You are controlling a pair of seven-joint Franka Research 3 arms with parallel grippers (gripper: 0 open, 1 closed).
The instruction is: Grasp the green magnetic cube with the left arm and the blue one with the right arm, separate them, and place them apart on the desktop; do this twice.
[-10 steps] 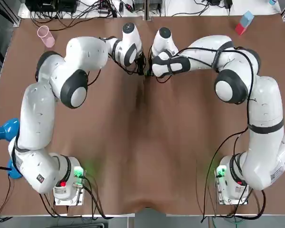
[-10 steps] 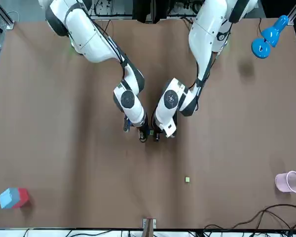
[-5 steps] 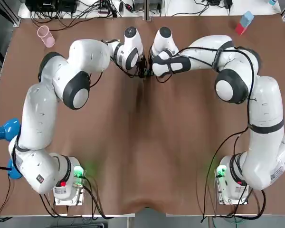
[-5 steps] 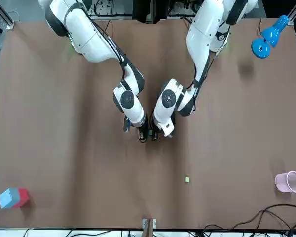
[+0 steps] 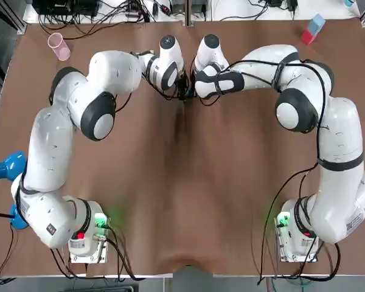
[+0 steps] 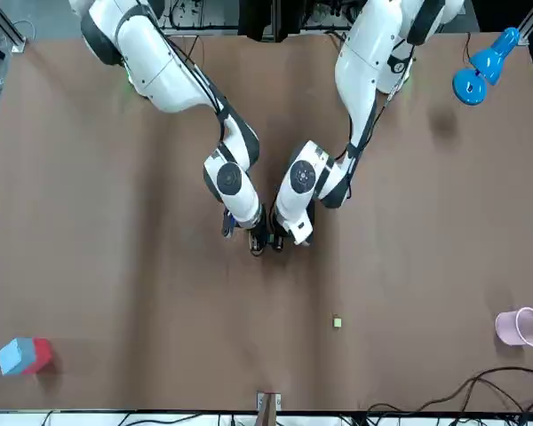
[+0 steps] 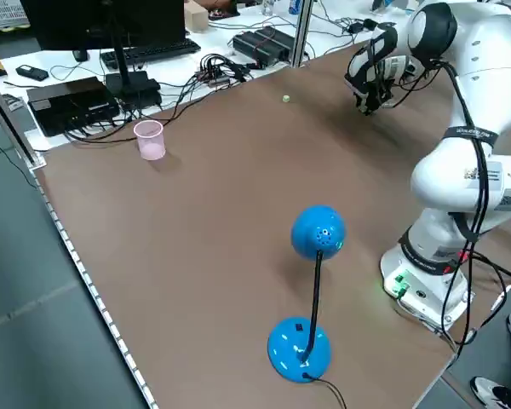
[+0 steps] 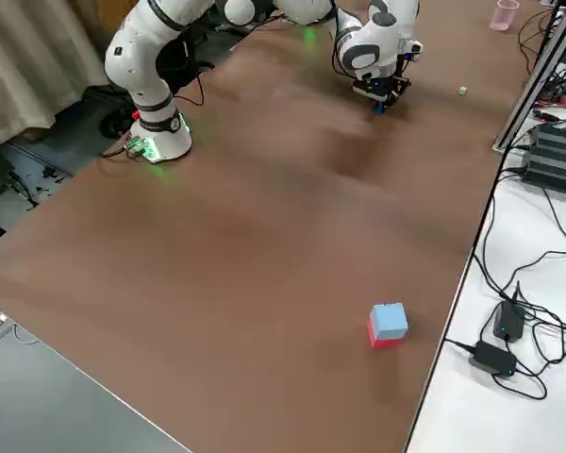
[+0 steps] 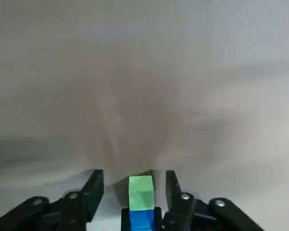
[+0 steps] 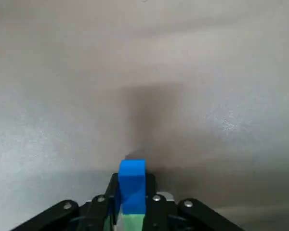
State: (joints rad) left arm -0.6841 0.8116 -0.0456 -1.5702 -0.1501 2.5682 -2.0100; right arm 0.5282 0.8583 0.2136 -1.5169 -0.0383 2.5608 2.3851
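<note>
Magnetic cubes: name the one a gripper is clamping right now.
The small blue magnetic cube: the right gripper is shut on it. The green magnetic cube stuck to it sits untouched inside the open left gripper.

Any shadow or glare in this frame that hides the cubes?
Left wrist view: a dark shadow falls on the tabletop beyond the green cube, which sits well lit inside the open left tool. Right wrist view: a similar shadow lies beyond the blue cube clamped in the right tool, with faint sheen. Top view: the wrists cover both cubes.
</note>
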